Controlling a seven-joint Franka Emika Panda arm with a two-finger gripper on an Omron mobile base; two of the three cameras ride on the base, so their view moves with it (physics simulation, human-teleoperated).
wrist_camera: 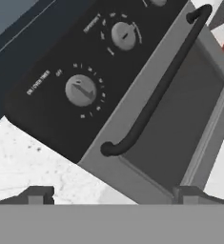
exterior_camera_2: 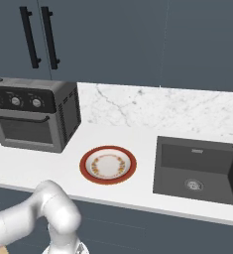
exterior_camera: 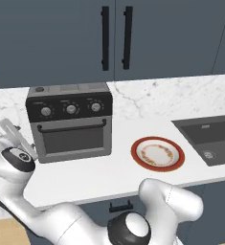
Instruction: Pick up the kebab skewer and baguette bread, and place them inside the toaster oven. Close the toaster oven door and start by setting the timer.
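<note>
Boxy grey metal toaster oven (exterior_camera: pixel 70 122) stands on the white marble counter (exterior_camera: pixel 109 172), back to the marble splash wall, under dark blue wall cabinets (exterior_camera: pixel 133 33) with black bar handles. Its long axis runs left–right along the wall; its front faces out toward the robot.

Black top panel carries three silver knobs in a row. In the hand view the left-end knob (wrist_camera: pixel 80 90) sits central, ringed by white tick marks, with a second knob up and to its right.

Grey-framed toaster oven door (exterior_camera: pixel 73 139) with dark glass window is shut, upright and flush with the oven front. Its black bar handle (wrist_camera: pixel 156 90) runs across the top of the door, just under the knob panel; in the hand view it appears as a diagonal.

White two-finger gripper (exterior_camera: pixel 8 131) is held just off the oven's left front corner, near the left knob, apart from it. Jaws spread wide, nothing between them; the dark fingertips (wrist_camera: pixel 37 194) stand far apart at the bottom of the hand view.

Round red-rimmed plate (exterior_camera: pixel 157 153) with patterned inner ring lies on the counter right of the oven, between it and the dark grey sink basin (exterior_camera: pixel 212 139).
</note>
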